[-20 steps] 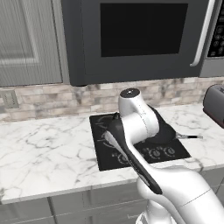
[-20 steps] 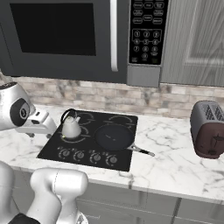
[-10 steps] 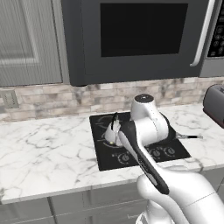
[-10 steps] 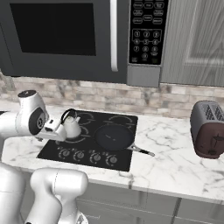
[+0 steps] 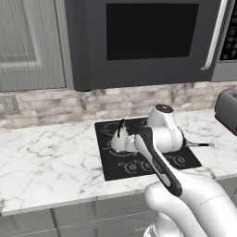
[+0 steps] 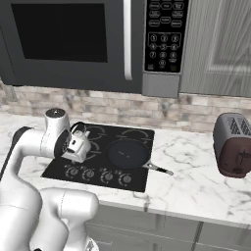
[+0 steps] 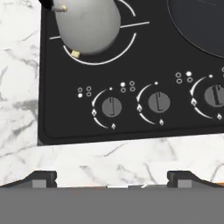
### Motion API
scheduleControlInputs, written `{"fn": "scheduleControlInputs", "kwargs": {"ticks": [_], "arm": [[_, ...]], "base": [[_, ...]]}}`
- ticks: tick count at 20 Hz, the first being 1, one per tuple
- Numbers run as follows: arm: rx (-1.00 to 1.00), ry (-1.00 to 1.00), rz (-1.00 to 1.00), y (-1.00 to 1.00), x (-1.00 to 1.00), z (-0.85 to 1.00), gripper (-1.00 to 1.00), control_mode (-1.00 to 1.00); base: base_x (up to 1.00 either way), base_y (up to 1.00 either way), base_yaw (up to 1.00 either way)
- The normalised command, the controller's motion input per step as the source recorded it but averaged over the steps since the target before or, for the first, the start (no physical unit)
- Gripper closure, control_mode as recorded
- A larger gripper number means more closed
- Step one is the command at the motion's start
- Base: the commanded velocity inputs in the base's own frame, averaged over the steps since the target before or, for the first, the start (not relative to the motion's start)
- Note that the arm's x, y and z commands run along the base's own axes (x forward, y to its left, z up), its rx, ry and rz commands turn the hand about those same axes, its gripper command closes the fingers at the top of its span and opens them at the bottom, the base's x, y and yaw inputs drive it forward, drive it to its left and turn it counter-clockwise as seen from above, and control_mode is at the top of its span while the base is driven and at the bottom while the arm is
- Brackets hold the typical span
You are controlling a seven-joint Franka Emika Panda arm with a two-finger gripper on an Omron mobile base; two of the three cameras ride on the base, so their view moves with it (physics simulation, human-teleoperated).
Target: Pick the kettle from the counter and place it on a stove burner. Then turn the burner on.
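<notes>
You are looking at a white marble counter (image 5: 46, 157) with grey veins, set under a dark microwave (image 5: 143, 37) and grey cabinet doors, with a stone-tile backsplash behind. A black glass cooktop (image 7: 57, 118) is sunk into the counter. The kettle (image 7: 87, 24) stands on the stove burner (image 7: 124, 46), the pale line circle at the cooktop's front left corner, and covers most of that ring. A row of round knobs (image 7: 111, 107) runs along the cooktop's front edge, and a dark frying pan (image 6: 128, 153) sits on the neighbouring burner with its handle pointing out over the counter. A dark toaster (image 6: 234, 144) stands well apart at the right. The pincer (image 7: 111, 179) hovers above the counter's front strip, just before the knobs; its fingertips (image 7: 43, 178) stand wide apart with nothing between them. From the base cameras the arm's white wrist hides much of the kettle, and the hand camera cuts off its top and handle.
</notes>
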Motion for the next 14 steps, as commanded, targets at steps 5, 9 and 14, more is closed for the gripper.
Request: {"fn": "scheduleControlInputs", "kwargs": {"ticks": [5,9,14], "arm": [[0.02,0.05,0.0,0.0,0.41,-0.23,-1.0,-1.0],[0.0,0.07,0.0,0.0,0.39,-0.21,-1.0,-1.0],[0.0,0.07,0.0,0.01,0.42,-0.18,-1.0,-1.0]], "base": [[0.0,0.0,0.0],[0.0,0.0,0.0],[0.0,0.0,0.0]]}}
